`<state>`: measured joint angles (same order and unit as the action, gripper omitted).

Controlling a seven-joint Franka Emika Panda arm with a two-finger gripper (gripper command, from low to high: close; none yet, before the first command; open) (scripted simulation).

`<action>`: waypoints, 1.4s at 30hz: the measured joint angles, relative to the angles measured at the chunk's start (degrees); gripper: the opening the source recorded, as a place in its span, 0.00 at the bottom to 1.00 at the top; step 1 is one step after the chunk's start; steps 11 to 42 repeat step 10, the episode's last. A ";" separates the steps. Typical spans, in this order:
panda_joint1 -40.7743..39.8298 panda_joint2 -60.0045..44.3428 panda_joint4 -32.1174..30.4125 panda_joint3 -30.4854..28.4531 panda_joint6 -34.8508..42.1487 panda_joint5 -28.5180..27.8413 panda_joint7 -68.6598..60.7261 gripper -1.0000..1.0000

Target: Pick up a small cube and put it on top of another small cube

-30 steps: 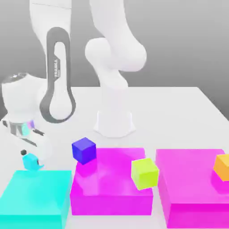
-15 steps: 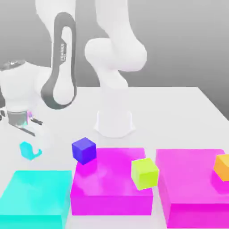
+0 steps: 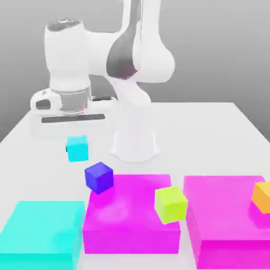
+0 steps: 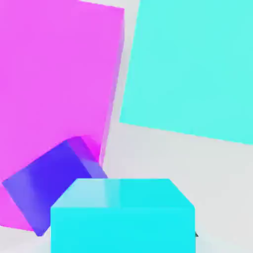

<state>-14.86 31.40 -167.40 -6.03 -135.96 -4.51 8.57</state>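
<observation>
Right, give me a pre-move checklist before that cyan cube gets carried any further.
1. Cyan cube held in the gripper: ok, the jaws are closed on it.
2. Cyan cube lifted off the table: ok, it hangs under the hand.
3. Cyan cube already stacked on another small cube: not ok, nothing supports it from below.
4. Tops of the blue cube and yellow-green cube free: ok, nothing rests on either.
5. Which cube is the intended base: cannot tell, the blue, yellow-green and orange ones are all candidates.
</observation>
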 joint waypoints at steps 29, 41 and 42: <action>2.00 -9.24 -3.80 0.09 -13.04 0.28 -2.68 1.00; 2.00 -9.24 -3.80 0.09 -13.04 0.28 -2.68 1.00; 2.00 -9.24 -3.80 0.09 -13.04 0.28 -2.68 1.00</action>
